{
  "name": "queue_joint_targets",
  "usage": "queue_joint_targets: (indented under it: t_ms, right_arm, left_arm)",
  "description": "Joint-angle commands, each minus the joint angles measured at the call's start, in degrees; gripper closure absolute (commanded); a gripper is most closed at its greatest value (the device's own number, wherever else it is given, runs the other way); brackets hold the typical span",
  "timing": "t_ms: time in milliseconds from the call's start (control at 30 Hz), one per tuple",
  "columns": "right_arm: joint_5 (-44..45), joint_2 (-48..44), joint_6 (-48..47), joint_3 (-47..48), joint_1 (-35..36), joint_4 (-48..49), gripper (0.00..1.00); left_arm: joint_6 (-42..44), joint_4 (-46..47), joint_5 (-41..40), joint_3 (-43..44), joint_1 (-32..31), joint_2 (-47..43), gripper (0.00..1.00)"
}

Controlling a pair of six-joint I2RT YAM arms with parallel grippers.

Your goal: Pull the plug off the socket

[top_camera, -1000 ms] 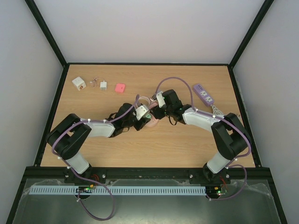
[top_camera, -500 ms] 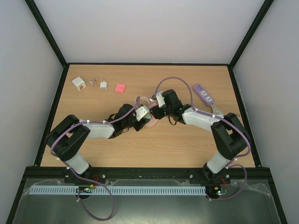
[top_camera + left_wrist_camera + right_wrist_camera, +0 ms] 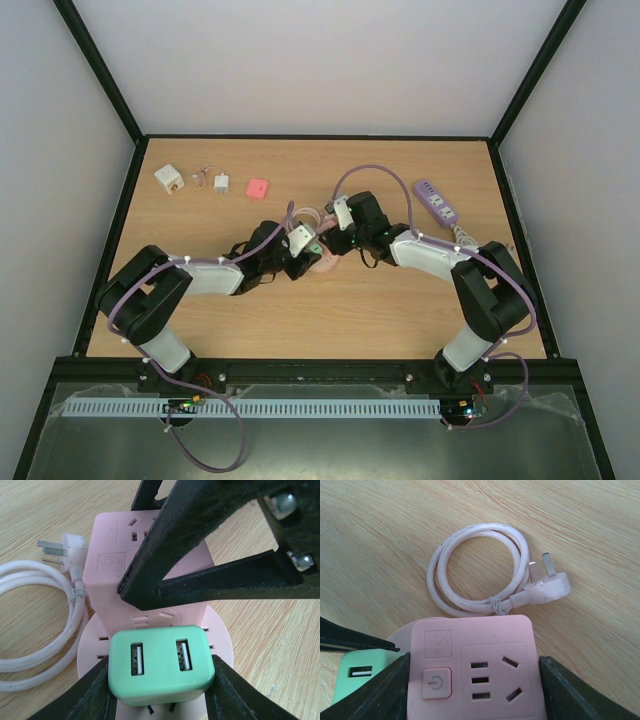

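Note:
The socket (image 3: 475, 675) is a pale pink square outlet block on a round pink disc base (image 3: 220, 640), with a coiled pale cable (image 3: 480, 570). It sits mid-table in the top view (image 3: 324, 263). A mint-green two-USB plug (image 3: 161, 664) stands against the disc by the block, and its two prongs (image 3: 150, 711) show between plug and disc. My left gripper (image 3: 161, 682) is shut on the green plug's sides. My right gripper (image 3: 472, 685) is shut on the pink block's sides. The two grippers meet over the socket in the top view, left (image 3: 306, 250) and right (image 3: 337, 240).
A lilac power strip (image 3: 436, 201) with a white cord lies at the back right. A white adapter (image 3: 168, 179), a small white charger (image 3: 221, 183) and a red block (image 3: 257, 187) lie at the back left. The cable's wall plug (image 3: 67, 550) rests beside the socket.
My left wrist has shifted very slightly to the left with the green plug. The right arm and the socket have not visibly moved.

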Motion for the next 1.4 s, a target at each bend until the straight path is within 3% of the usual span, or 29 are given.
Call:
queue_joint_targets:
  t_ms: [0,600,767,933,1033,1200,1367]
  right_arm:
    - [5.5,2.8,-1.9,-1.0,-0.4,-4.1,0.74]
    - [5.5,3.0,-2.2,-1.2,-0.4,-4.2,0.75]
    - [5.5,3.1,-2.1,-1.1,-0.3,-4.1,0.75]
    - [5.4,3.2,-2.1,-1.0,-0.3,-4.3,0.77]
    - [5.5,3.3,-2.1,-1.0,-0.4,-4.3,0.78]
    - [5.8,3.1,-2.1,-1.1,-0.4,-4.4,0.78]
    - [5.8,3.2,-2.2,-1.1,-0.3,-4.3,0.78]
  left_arm:
    - [-2.4,6.8,4.1,1.9,-0.5,-2.9,0.74]
    - [-5.9,8.2,7.8,1.7,1.7,-2.7,0.76]
    - [-1.4,2.1,5.6,5.3,0.1,-1.8,0.77]
    - [6.9,3.0,1.0,3.2,-3.2,-3.7,0.78]
    - [7.6,3.1,-0.5,3.4,-3.0,-3.1,0.78]
    - [0.1,4.1,6.3,5.0,1.5,-2.5,0.78]
    - [0.4,5.9,9.2,4.1,1.8,-4.9,0.78]
